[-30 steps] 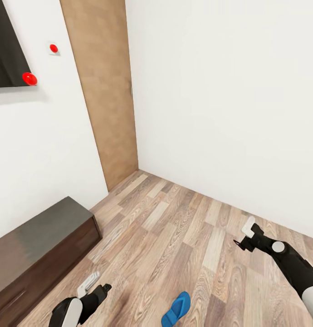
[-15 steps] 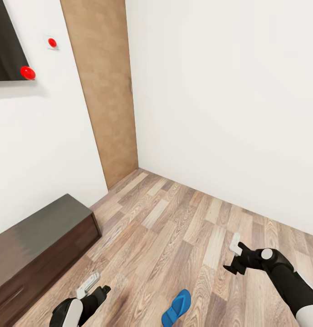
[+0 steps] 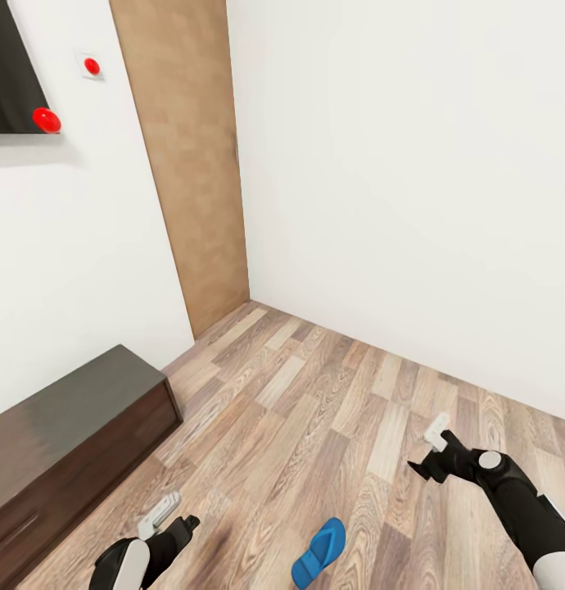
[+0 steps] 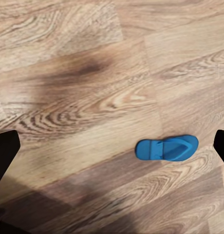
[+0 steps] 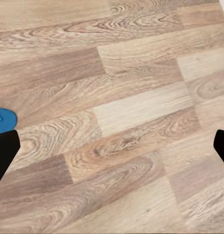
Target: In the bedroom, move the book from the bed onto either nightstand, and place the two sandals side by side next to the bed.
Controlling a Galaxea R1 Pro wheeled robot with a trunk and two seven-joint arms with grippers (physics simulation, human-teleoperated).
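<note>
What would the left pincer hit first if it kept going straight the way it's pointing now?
Probably bare brown wood-plank floor. In the left wrist view, the small bright blue plastic sandal lies off to one side of the left pincer, though depth is unclear.

**A quiet corner of the room**

A long low dark cabinet point(image 3: 65, 447) stands on the left, against the white wall point(image 3: 78, 270). Its top is grey and shiny. Far back in the corner is a tall light-brown wooden door point(image 3: 192, 164). High on the left wall hangs a big black screen point(image 3: 8, 82) with a red ball point(image 3: 46, 120) at its corner. Just beside it is a small white switch with a red button point(image 3: 91, 65). The wooden floor point(image 3: 315, 410) has brown planks.
</note>
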